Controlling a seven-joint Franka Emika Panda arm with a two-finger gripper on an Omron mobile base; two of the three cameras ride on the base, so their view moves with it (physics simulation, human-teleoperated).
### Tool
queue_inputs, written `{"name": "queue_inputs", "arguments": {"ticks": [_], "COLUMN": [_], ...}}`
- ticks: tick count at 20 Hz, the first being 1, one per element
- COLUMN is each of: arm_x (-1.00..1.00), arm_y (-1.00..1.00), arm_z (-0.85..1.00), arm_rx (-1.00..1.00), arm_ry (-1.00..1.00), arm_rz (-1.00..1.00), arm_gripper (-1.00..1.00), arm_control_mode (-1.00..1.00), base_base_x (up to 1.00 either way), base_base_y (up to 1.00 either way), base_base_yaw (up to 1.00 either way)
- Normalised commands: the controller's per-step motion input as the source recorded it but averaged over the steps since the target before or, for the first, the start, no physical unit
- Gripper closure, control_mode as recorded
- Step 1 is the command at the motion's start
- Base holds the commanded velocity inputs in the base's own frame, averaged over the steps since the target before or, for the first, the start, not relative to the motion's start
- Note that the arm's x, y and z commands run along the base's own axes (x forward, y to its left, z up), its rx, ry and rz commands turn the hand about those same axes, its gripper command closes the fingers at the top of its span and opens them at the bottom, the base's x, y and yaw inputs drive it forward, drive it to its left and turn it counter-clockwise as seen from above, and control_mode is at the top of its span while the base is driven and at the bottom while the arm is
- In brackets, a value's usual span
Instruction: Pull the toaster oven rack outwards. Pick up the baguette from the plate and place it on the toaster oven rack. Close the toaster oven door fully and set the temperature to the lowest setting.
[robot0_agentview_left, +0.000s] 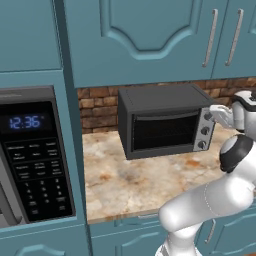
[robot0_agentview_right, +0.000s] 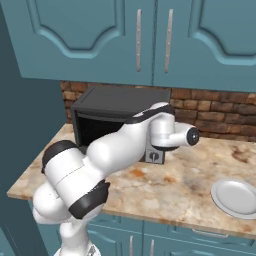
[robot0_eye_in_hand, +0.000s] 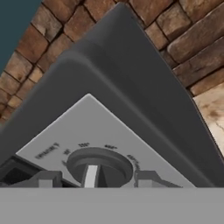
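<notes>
The toaster oven (robot0_agentview_left: 160, 97) stands at the back of the counter against the brick wall, and its top (robot0_agentview_right: 120, 100) shows behind my arm. The toaster oven door (robot0_agentview_left: 162, 131) is shut flat against the front, so the toaster oven rack shows only faintly through its dark glass. The baguette is out of view. My gripper (robot0_agentview_left: 212, 111) is at the top of the silver knob panel (robot0_agentview_left: 205, 131). In the hand view my gripper (robot0_eye_in_hand: 96, 179) is open, with a fingertip on each side of the round top knob (robot0_eye_in_hand: 99, 162) and a narrow gap to its rim.
A white plate (robot0_agentview_right: 235, 196) lies bare on the counter to the right. A black microwave (robot0_agentview_left: 32, 155) with blue clock digits sits in the tall cabinet at left. Blue upper cabinets (robot0_agentview_left: 150, 35) hang low over the oven. Marbled counter (robot0_agentview_left: 130, 182) stretches in front.
</notes>
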Motion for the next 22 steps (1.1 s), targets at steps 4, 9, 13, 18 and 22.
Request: {"name": "queue_inputs", "arguments": {"ticks": [4,9,13,18,22], "arm_x": [0.16,0.28,0.28,0.32,0.42], "arm_y": [0.00,0.00,0.00,0.01,0.00], "arm_z": [0.11,0.00,0.01,0.09,0.15], "arm_rx": [-0.13,-0.16,-0.23,-0.32,-0.45], "arm_ry": [-0.01,-0.11,-0.21,-0.24,-0.20], "arm_rz": [0.00,0.01,0.03,0.05,0.08], "arm_gripper": [1.00,1.00,1.00,1.00,1.00], "arm_control_mode": [-1.00,-1.00,-1.00,-1.00,-1.00], "base_base_x": [0.00,0.00,0.00,0.00,0.00], "base_base_y": [0.00,0.00,0.00,0.00,0.00], "base_base_yaw": [0.00,0.00,0.00,0.00,0.00]}}
